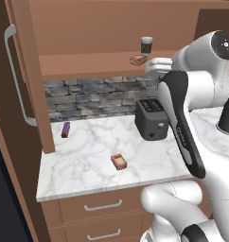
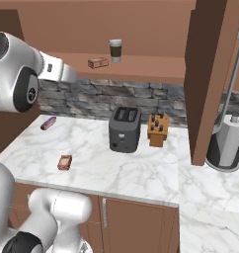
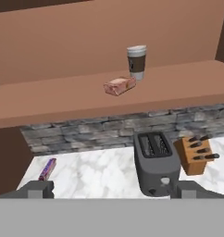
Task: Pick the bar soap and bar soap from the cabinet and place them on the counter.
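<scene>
One bar soap (image 1: 138,60) (image 2: 98,63) (image 3: 119,85) lies on the open cabinet's brown shelf (image 1: 88,64), just left of a paper cup. A second bar soap (image 1: 118,161) (image 2: 65,162) lies flat on the white marble counter (image 1: 83,156), in front of the toaster. My gripper (image 3: 114,187) is open, its two tips wide apart with nothing between them. It hangs in front of the shelf at about shelf height, short of the soap there; the white hand (image 1: 157,65) (image 2: 59,70) points toward that soap.
A brown-and-white paper cup (image 3: 137,61) stands beside the shelf soap. On the counter are a dark toaster (image 1: 152,118) (image 3: 155,162), a knife block (image 2: 158,129), a purple-and-red stick (image 1: 65,129) and a paper towel holder (image 2: 230,143). Open cabinet doors (image 1: 22,75) (image 2: 210,74) flank the shelf.
</scene>
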Available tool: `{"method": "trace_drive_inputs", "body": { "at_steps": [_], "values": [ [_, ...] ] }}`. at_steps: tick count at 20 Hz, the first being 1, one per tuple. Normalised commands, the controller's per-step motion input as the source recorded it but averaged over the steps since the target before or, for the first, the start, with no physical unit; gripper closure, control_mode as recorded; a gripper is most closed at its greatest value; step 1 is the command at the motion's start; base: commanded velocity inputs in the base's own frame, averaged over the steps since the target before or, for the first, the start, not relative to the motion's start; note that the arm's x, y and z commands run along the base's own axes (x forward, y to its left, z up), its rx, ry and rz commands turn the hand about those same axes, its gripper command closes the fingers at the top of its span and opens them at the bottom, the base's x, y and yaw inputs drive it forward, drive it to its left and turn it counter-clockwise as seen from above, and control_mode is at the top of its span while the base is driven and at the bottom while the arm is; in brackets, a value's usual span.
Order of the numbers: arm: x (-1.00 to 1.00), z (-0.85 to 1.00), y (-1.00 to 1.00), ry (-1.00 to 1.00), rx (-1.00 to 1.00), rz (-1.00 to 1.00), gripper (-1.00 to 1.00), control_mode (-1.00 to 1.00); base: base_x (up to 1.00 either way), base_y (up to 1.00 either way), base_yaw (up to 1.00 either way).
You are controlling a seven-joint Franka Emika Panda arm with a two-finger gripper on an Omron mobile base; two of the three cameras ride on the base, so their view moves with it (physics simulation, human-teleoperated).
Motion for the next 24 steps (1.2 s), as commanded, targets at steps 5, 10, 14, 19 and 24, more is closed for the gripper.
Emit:
{"method": "trace_drive_inputs", "body": {
  "at_steps": [5,10,14,19,24],
  "values": [
    [0.45,0.04,0.0,0.0,0.0,-0.02,-1.0,-1.0,0.0,0.0,0.0],
    [0.45,0.09,0.0,0.0,0.0,-0.01,-1.0,-1.0,0.0,0.0,0.0],
    [0.39,0.13,-0.01,0.0,0.0,-0.01,-1.0,-1.0,0.0,0.0,0.0],
    [0.29,0.02,0.0,0.04,0.0,-0.01,-1.0,-1.0,0.0,0.0,0.0],
    [0.3,-0.05,0.0,0.09,0.0,-0.02,-1.0,-1.0,0.0,0.0,0.0]
  ]
}}
